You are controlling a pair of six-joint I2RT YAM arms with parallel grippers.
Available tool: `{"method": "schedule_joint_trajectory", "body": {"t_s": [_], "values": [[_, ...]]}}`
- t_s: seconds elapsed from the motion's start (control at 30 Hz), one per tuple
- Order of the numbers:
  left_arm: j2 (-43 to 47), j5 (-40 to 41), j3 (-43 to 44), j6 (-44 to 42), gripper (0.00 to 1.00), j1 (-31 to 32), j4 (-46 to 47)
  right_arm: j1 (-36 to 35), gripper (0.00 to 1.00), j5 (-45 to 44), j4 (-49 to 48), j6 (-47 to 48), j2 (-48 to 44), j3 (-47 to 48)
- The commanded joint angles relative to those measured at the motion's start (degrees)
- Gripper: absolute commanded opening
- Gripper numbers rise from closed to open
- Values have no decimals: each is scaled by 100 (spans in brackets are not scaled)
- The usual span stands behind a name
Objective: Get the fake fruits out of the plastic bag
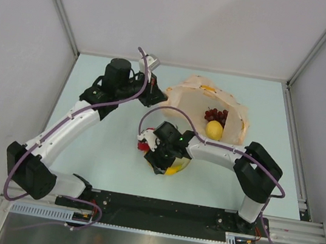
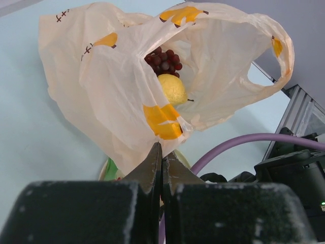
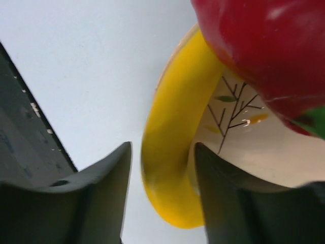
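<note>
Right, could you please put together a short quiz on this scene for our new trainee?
1. True or false: the round yellow plastic lemon already lies outside the thin pale-orange plastic bag.
2. Which fruit lies between the open fingers of the right gripper? A) dark red grape bunch B) curved yellow plastic banana C) glossy red fruit
3. What is the shut left gripper pinching?
Key: 1 false, it sits inside the bag. 2 B. 3 the bag's edge.
</note>
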State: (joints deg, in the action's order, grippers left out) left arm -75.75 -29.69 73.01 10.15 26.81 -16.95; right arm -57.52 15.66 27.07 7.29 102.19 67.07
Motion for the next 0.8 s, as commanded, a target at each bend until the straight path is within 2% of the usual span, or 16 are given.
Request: {"method": "schedule_joint_trajectory", "body": {"t_s": [0.0, 0.1, 0.27, 0.33, 0.47, 0.53, 0.6, 0.77], "values": [[192, -177, -42, 136, 1, -53, 271, 73, 69, 349, 342, 290, -243, 96], [69, -203, 11, 189, 0, -53, 297, 205, 81, 141, 842, 527, -542, 324], [-177, -72, 99, 84, 0, -79, 227, 627, 80, 446, 1703, 984, -1192, 754], [-300, -150, 143, 66, 0, -114, 131, 907, 76, 718, 1932, 1125, -1657, 939], [-459, -449, 222, -180, 0, -106, -203, 1303, 67, 386, 1890, 1406, -2553, 1010], [-476, -458, 222, -259, 0, -114, -387, 1514, 57, 245, 1767, 1565, -2748, 966], [-415, -458, 205, -373, 0, -132, -493, 1866, 48, 26, 1583, 1635, -2705, 844], [-327, -634, 108, -303, 0, -237, -563, 2402, 39, -590, 995, 1661, -1923, 615]]}}
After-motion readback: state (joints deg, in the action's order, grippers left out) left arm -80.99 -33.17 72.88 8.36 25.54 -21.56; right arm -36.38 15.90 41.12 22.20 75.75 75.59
